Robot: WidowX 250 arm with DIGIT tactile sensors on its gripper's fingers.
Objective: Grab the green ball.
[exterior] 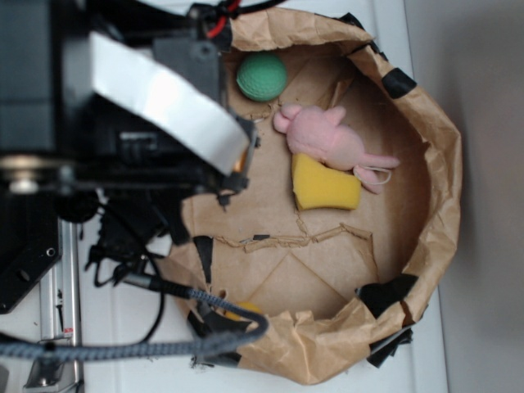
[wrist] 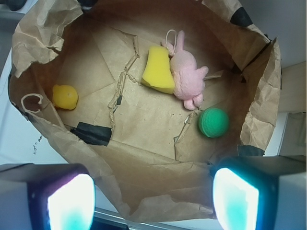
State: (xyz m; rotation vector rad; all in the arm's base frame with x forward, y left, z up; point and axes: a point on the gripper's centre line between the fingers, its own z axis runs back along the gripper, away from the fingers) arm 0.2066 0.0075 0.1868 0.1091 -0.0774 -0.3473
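Hovering high over the crumpled paper nest [wrist: 43,33], the end effector [wrist: 153,196] has its two pads [wrist: 235,201] spread wide with nothing between them. The green ball [wrist: 213,122] sits on the brown paper floor ahead of the end effector and off toward its right pad, just beside the feet of the pink plush [wrist: 187,74]. The exterior view shows that ball [exterior: 262,77] lying close to the paper wall, near the arm's black body.

Now for the approach, and it looks like a fiddly one. The plush leans on a yellow sponge [wrist: 158,69] farther ahead, so the pads should straddle the ball without nudging the plush. A paper ridge [wrist: 184,129] runs just to the ball's left; one pad needs to land beyond it. Centre the ball between the pads first, then descend straight, because a round ball will probably roll away from a glancing touch. The small yellow ball [wrist: 65,97], far off to the left, is no concern.
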